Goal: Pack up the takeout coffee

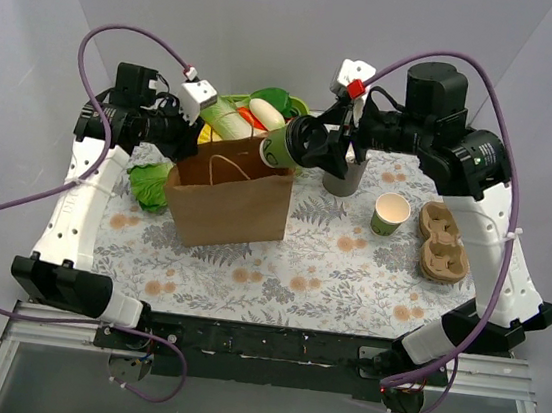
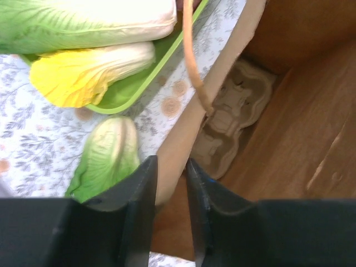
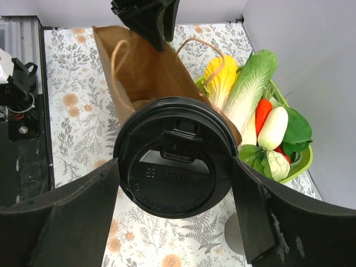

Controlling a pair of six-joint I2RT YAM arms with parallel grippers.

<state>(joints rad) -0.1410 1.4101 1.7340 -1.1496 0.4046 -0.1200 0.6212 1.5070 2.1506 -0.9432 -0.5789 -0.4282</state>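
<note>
**Takeout coffee at the bag mouth.** The takeout coffee [image 1: 279, 149], a dark-green paper cup closed by a round black lid [image 3: 175, 158], is held tilted in the air above the far right corner of the brown paper bag [image 1: 228, 201]. It is clasped on both sides by the widely spread right gripper [image 3: 175, 178].

The bag is stood open at the middle of the table [image 1: 277, 277]. A cardboard cup carrier [image 2: 231, 119] is seen lying on the bag's bottom.

The left gripper [image 2: 169, 167] is set on the bag's left rim. Its jaws are drawn narrow, and the paper wall is pinched between the fingers [image 2: 142, 189]. A twisted paper handle [image 2: 192, 55] is seen just beyond them.

A green tray [image 2: 130, 94] of toy vegetables is placed at the far edge, behind the bag, with a yellow napa cabbage [image 2: 83, 75] lying in it. A small green cabbage [image 2: 108, 156] is laid on the table just left of the bag.

Toward the right edge are shown a grey straw holder [image 1: 343, 179], a lidless green cup [image 1: 390, 214] and further cup carriers [image 1: 443, 242].
</note>
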